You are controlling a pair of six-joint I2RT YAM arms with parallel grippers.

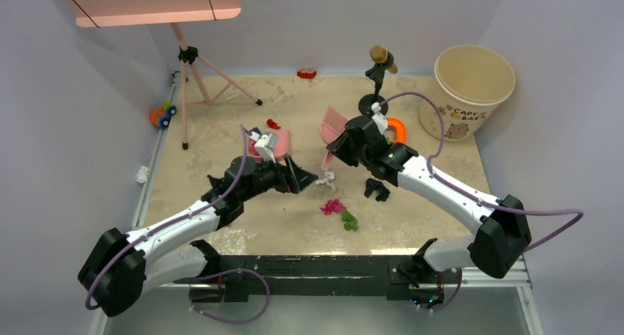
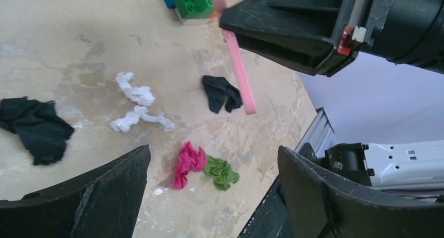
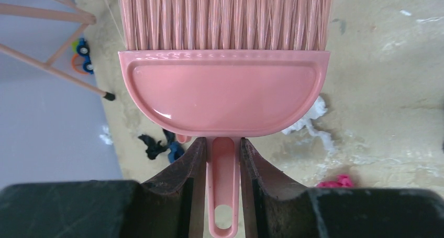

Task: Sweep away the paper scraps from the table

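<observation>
The table [image 1: 412, 224], beige with mottled stains and a metal rail round its edge, stands between pale lilac walls, and two arms reach over it. One cream bucket [image 1: 471, 85] stands by the far right corner. One pink tripod stand [image 1: 193, 77] is at the far left, and one microphone stand [image 1: 379, 73] is between them. The right gripper [image 3: 222, 144] is pinched tight on the handle of the single pink brush [image 3: 225, 91]. The left gripper [image 1: 309, 179] is spread wide and empty above the paper scraps [image 2: 139, 94]. Six scraps lie mid-table beneath it: two black wads [image 2: 34, 128], two white twists [image 2: 137, 119], one magenta wad [image 2: 189, 162] and, touching it, one green wad [image 2: 222, 173]. One red wad [image 1: 273, 123] lies farther back. One red toy car [image 1: 307, 73] sits at the far edge.
</observation>
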